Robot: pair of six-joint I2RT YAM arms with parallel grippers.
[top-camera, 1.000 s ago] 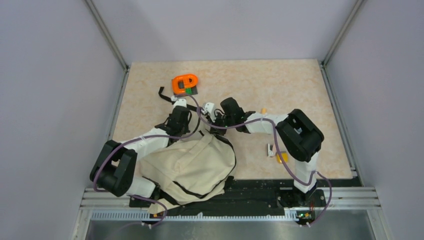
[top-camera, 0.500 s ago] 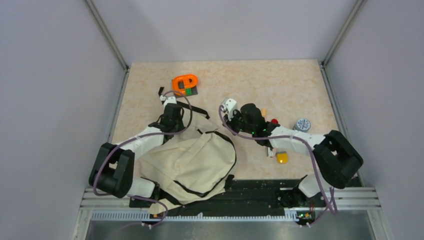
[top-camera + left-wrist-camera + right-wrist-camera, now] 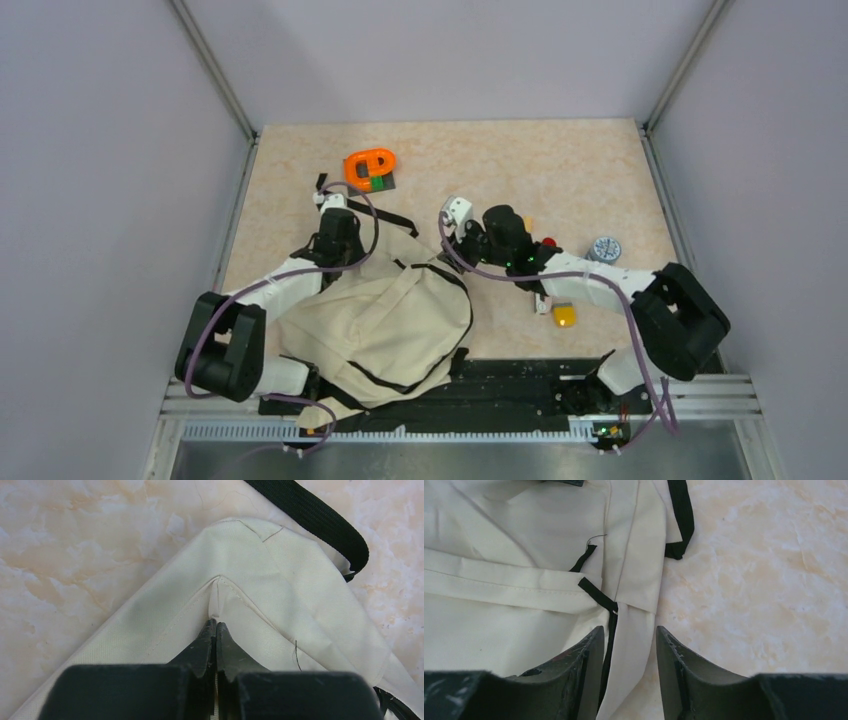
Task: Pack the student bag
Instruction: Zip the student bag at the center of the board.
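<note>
Pinching student bag point(image 3: 280, 595); left gripper point(image 3: 215, 626)

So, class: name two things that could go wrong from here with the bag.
1. The left gripper pinches only a thin fold of the student bag; pulling may slip it free.
2. The right gripper stands open over the bag's edge; closing may catch just the black trim.

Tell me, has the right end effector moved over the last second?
Yes. The right end effector shifted rightward, away from the orange toy, to the edge of the student bag.
</note>
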